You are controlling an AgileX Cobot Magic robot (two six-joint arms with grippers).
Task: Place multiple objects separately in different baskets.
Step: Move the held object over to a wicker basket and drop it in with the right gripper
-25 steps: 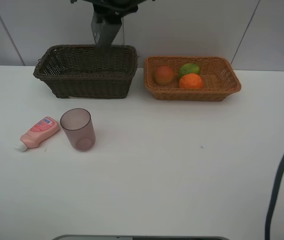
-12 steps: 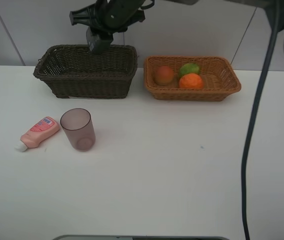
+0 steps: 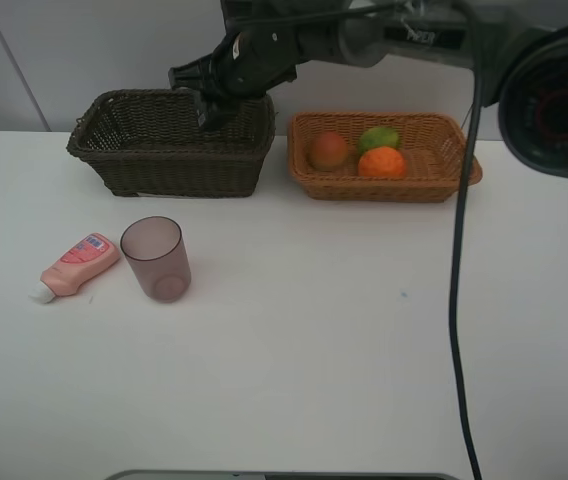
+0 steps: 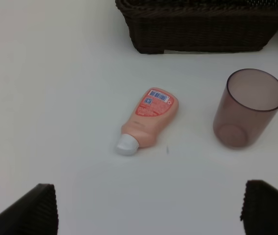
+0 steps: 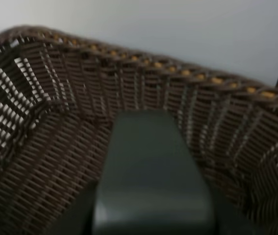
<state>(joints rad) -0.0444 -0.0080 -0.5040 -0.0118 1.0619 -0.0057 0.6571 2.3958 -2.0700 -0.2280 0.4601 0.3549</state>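
My right gripper point(image 3: 220, 92) reaches across to the dark brown basket point(image 3: 164, 165) and is shut on the dark pump bottle point(image 3: 209, 112). The right wrist view shows that bottle point(image 5: 151, 181) hanging inside the basket's woven walls point(image 5: 46, 147). The pink tube point(image 3: 79, 265) lies on the table beside the upright mauve cup point(image 3: 154, 258). My left gripper point(image 4: 149, 215) hovers open in front of the tube point(image 4: 149, 120) and cup point(image 4: 246, 110), and it does not show in the exterior view. The peach-like fruit point(image 3: 328, 150), green fruit point(image 3: 378, 137) and orange point(image 3: 382, 162) lie in the orange-tan basket point(image 3: 464, 172).
The two baskets stand side by side at the back of the white table point(image 3: 344, 330), against the wall. A dark cable point(image 3: 456, 300) hangs down the right side of the exterior view.
My right arm has come down from above the dark brown basket, carrying the bottle down to the basket's rim. Tube, cup and fruits have not moved.
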